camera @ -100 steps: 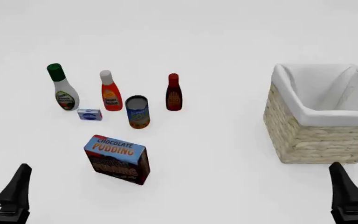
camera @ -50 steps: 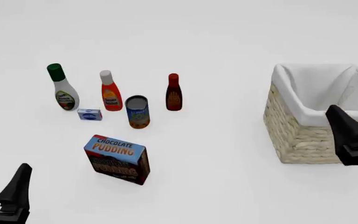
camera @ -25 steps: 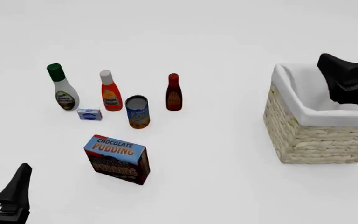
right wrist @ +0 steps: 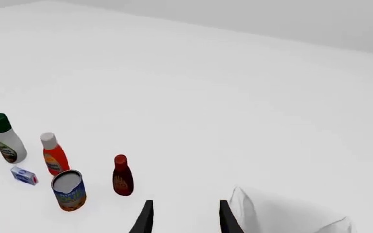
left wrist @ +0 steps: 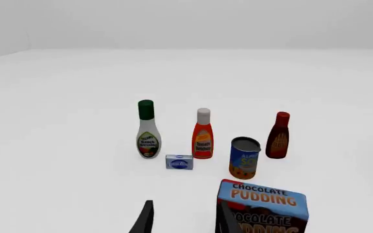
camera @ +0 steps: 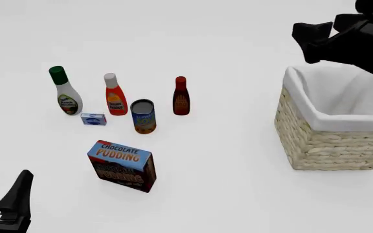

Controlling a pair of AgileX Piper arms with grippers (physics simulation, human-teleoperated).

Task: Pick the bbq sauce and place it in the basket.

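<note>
Your right gripper (camera: 313,36) has climbed from the near right corner of the table, up past the basket (camera: 316,141), and now hangs high above the basket's far left corner, well off the table. In the right wrist view its 2 fingers (right wrist: 145,218) stand apart with nothing between them, so it is open and empty. Your left gripper (camera: 2,194) has not moved from the near left corner; only 1 finger and a sliver of the other show in the front view, and the left wrist view shows both tips spread and holding nothing.

The sauce bottle (camera: 180,96) stands upright where it was, in the left half of the table toward the far edge, at the right end of the row of 3 bottles. The white bottle (camera: 64,91) and the orange bottle (camera: 114,95) stand to its left, the can (camera: 144,116) sits just beside it on the near side, and the small blue box (camera: 93,119) and the pudding box (camera: 123,166) lie nearer you. Nothing in the group has shifted.

So the lift looks like clearance over the basket and the start of the reach. The pick is not yet begun, and you likely need to swing the right gripper left and down toward the red cap, keeping clear of the can.
</note>
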